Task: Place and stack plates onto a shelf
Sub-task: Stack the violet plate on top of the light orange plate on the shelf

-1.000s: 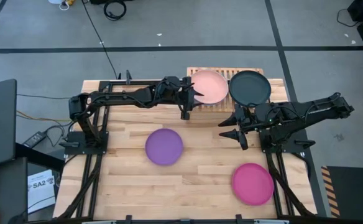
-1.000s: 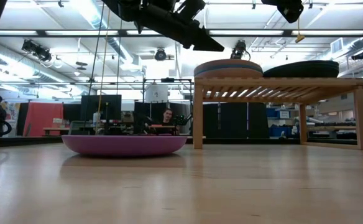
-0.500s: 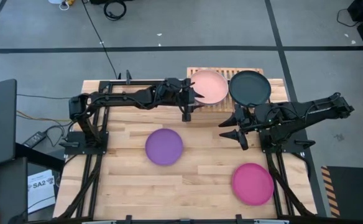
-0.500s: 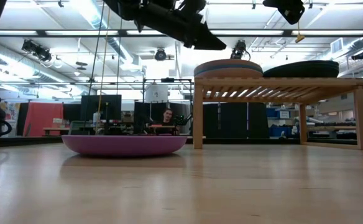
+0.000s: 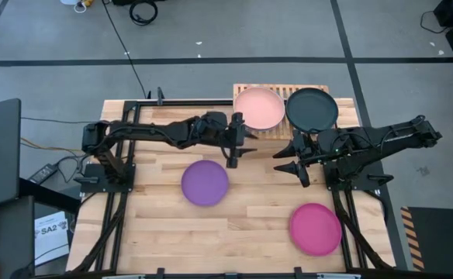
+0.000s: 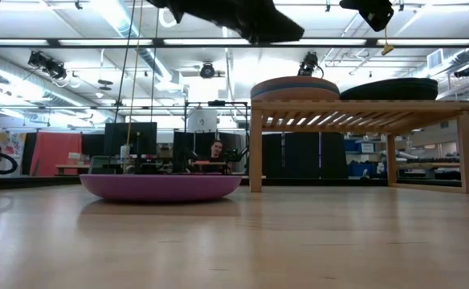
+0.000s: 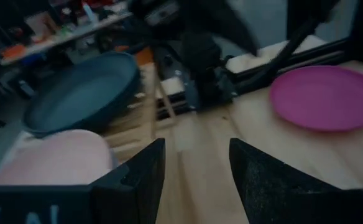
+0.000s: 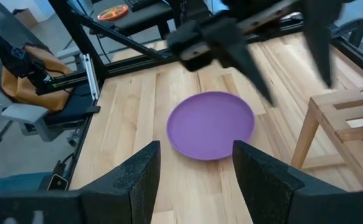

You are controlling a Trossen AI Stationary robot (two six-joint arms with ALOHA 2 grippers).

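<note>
The peach plate [image 5: 259, 108] tops a stack on the left half of the light-wood shelf [image 5: 277, 130]. A black plate [image 5: 312, 108] lies on the right half. The low view shows both stacks [image 6: 295, 87] [image 6: 389, 88] on the slatted top. A purple plate [image 5: 205, 182] and a magenta plate [image 5: 316, 229] lie flat on the table. My left gripper [image 5: 234, 144] hangs open in the air just near-left of the shelf, its fingers [image 7: 138, 180] partly apart. My right gripper [image 5: 288, 160] waits open, raised, in front of the shelf, looking toward the purple plate [image 8: 212, 124].
Both arms meet close together in front of the shelf, with the right arm [image 7: 200, 50] to the right of my left gripper. The shelf's leg [image 8: 321, 124] stands beside my right gripper. Bare planks lie between the purple and magenta plates. A person [image 6: 216, 151] sits far behind the table.
My left gripper has drawn back from the peach plate's left rim toward the table's near edge and risen, staying open. The peach plate stays on the shelf. The right arm has kept still.
</note>
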